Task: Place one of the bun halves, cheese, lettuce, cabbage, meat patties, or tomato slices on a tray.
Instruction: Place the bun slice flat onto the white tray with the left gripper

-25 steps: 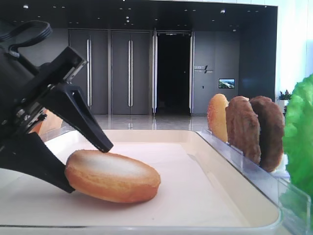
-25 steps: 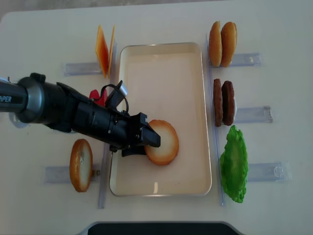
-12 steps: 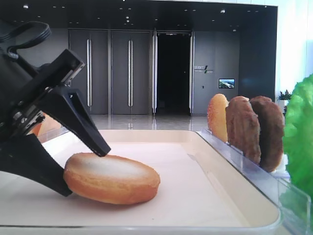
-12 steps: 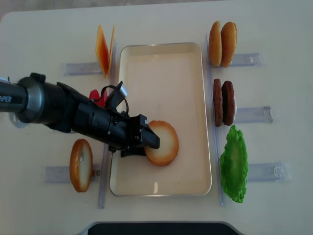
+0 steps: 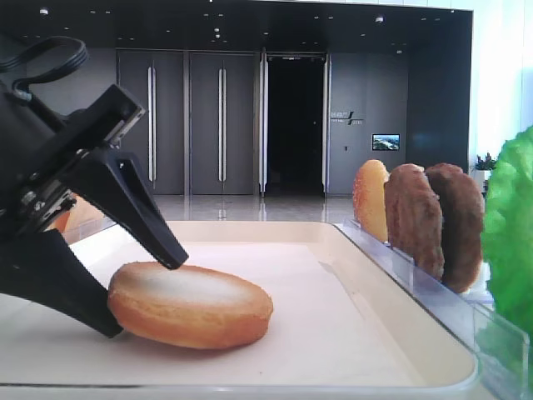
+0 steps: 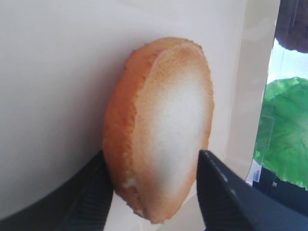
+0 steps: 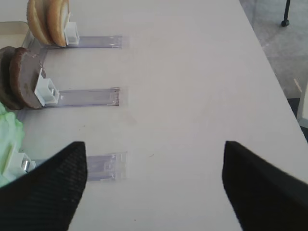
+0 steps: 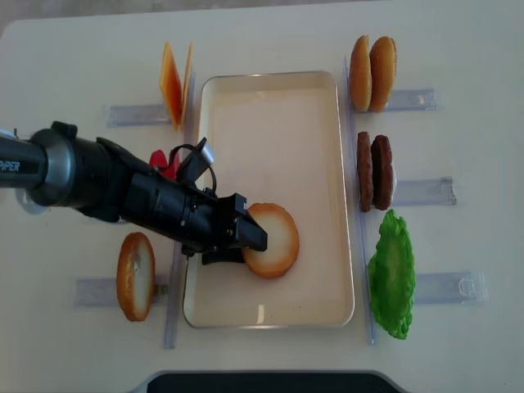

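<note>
Bun half (image 8: 272, 239) lies flat on the cream tray (image 8: 278, 106), pale face up, in the near part of the tray. The left gripper (image 8: 246, 241) reaches in from the left with its jaws spread either side of the bun's edge; they look touching or nearly so, and I cannot tell whether they still squeeze it. The risk, as I judge it, is that pulling back with a finger (image 5: 133, 208) in contact would drag or flip the bun toward the tray rim. Beyond, right of the tray, stand green lettuce (image 8: 391, 277), then two meat patties (image 8: 373, 172), then two more bun halves (image 8: 372, 74). Left of the tray stand another bun half (image 8: 135, 276) and, farther off, the cheese (image 8: 173, 84). The right gripper (image 7: 154, 192) hangs wide apart over bare table (image 7: 192, 72), holding nothing.
</note>
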You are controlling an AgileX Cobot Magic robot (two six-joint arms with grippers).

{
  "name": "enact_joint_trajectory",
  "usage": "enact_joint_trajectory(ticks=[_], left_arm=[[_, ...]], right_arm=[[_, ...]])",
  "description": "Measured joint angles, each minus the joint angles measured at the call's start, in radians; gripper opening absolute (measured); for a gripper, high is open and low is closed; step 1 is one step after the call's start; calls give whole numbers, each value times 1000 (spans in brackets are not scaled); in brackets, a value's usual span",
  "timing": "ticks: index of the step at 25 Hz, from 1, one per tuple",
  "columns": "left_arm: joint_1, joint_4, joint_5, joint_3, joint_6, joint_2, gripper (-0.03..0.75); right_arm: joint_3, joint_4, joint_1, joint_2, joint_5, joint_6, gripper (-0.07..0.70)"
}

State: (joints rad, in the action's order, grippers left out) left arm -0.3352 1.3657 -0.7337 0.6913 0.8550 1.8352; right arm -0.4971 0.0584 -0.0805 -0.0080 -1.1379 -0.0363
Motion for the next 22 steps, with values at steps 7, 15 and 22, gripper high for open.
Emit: enact_joint_trajectory(ticks=[7,15,22], left_arm=[[0,-14,0,0,-5,0,420],[0,-51,-8,3,-32,0,420],[0,-59,-16,5,-38,0,420]], right_arm=[[0,0,0,0,0,0,577],[0,0,0,0,0,0,577],[0,0,0,0,0,0,577]])
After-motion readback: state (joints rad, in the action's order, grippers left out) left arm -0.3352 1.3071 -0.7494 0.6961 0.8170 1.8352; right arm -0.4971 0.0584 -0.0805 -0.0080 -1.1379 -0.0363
